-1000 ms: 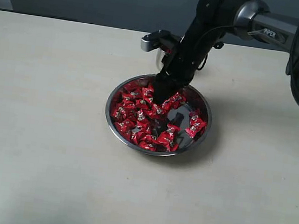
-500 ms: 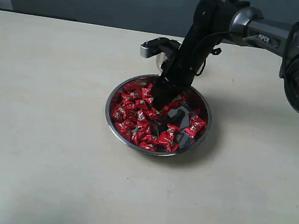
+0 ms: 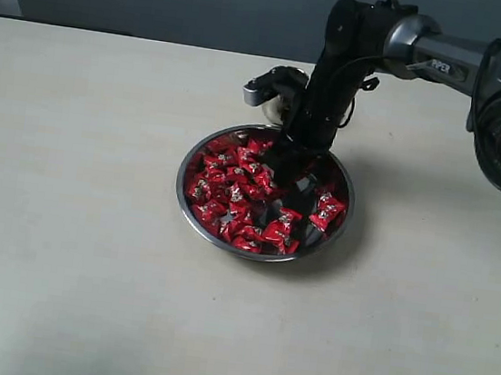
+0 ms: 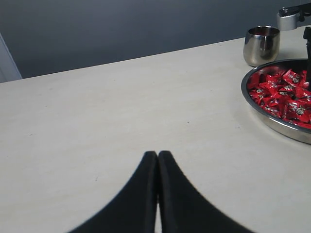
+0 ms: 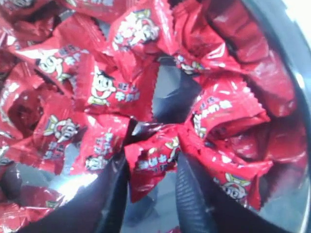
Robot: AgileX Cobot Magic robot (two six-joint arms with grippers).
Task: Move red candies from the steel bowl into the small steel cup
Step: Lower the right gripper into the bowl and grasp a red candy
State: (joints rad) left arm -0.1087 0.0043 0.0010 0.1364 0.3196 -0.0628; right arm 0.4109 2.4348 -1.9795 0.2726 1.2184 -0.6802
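Since a second ago the right arm [image 3: 405, 42] has swung its lower end toward 3 o'clock in the steel bowl [image 3: 180, 183]. Red candies now show where its tip stood.

Hard to see:
- In the exterior view the small steel cup [image 4: 262, 46] is almost wholly hidden behind the arm and its grey camera housing [image 3: 265, 87]. Only the left wrist view shows it clearly, standing upright just beside the bowl's rim, at about 12 o'clock from the bowl.
- The black fingertips merge with the dark shadow in the bowl.
- In the left wrist view the bowl is cut off by the frame edge.
- The right wrist view is very close and soft; the bowl wall reads only as a dark curve.

Tools: the right gripper [image 5: 151, 167] is down in the bowl, its two ribbed black fingers [image 5: 192, 199] closing around one red candy [image 5: 146, 158]. The left gripper [image 4: 157, 158] hangs over bare table [image 3: 73, 221] with its jaws pressed together, nothing between them.

Materials: the red candies [image 3: 231, 194] lie heaped in the bowl, thickest toward 9 o'clock. Their wrappers are glossy and crinkled, with saw-tooth ends and a pale cartoon face. The bowl is wide, shallow and mirror-bright; the cup is barrel-shaped and polished. The table is matt and pale.
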